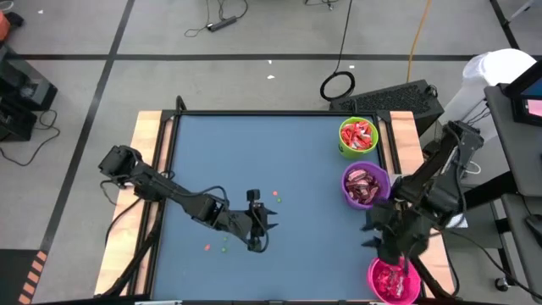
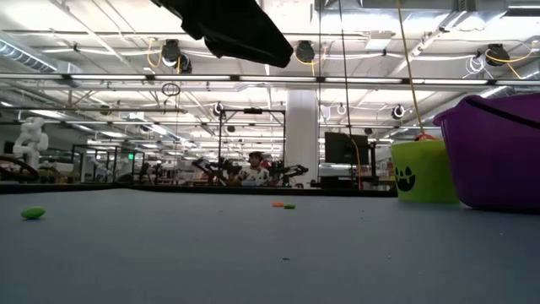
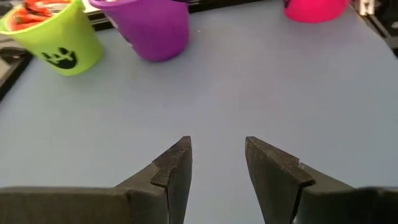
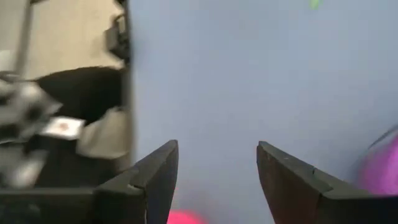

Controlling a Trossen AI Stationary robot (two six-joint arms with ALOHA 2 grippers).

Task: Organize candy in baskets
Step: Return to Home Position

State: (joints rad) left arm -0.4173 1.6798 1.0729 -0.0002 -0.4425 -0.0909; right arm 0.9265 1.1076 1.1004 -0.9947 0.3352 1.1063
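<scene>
Right gripper [image 4: 217, 149] fingers gape empty, pink basket [image 1: 371, 280] of candy [image 1: 394, 282] just beneath them; left gripper [image 3: 217, 144], fingers likewise spread, hovers farther off.

Blue desk [image 1: 254, 152], wooden strip [image 1: 148, 144] along each side. Tiny loose dots [image 1: 276, 196] on desk near middle, red and green; few more scattered nearby. Bulky black box just beyond desk's corner. Coiled cable loop [image 1: 338, 85] on floor beside box. Yellow cable [image 1: 417, 34] across floor. Low view: person [image 2: 252, 171] far back, white pillar [image 2: 301, 135] near.
</scene>
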